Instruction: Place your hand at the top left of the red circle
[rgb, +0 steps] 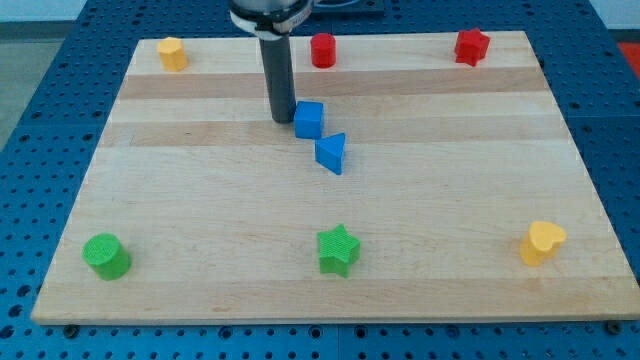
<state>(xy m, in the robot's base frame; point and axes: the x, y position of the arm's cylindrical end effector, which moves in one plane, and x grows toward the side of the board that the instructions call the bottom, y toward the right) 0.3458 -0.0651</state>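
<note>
The red circle block (322, 50) stands near the view's top edge of the wooden board, just right of centre. My tip (282, 119) rests on the board below and to the left of it, well apart from it. The tip touches or nearly touches the left side of a blue cube (309, 119). A blue triangle block (331, 153) lies just below and right of the cube.
A yellow block (172, 53) sits at the top left and a red star block (471, 46) at the top right. A green circle block (105, 255), a green star (338, 250) and a yellow heart (541, 242) lie along the bottom. The board's edge (330, 320) borders blue pegboard.
</note>
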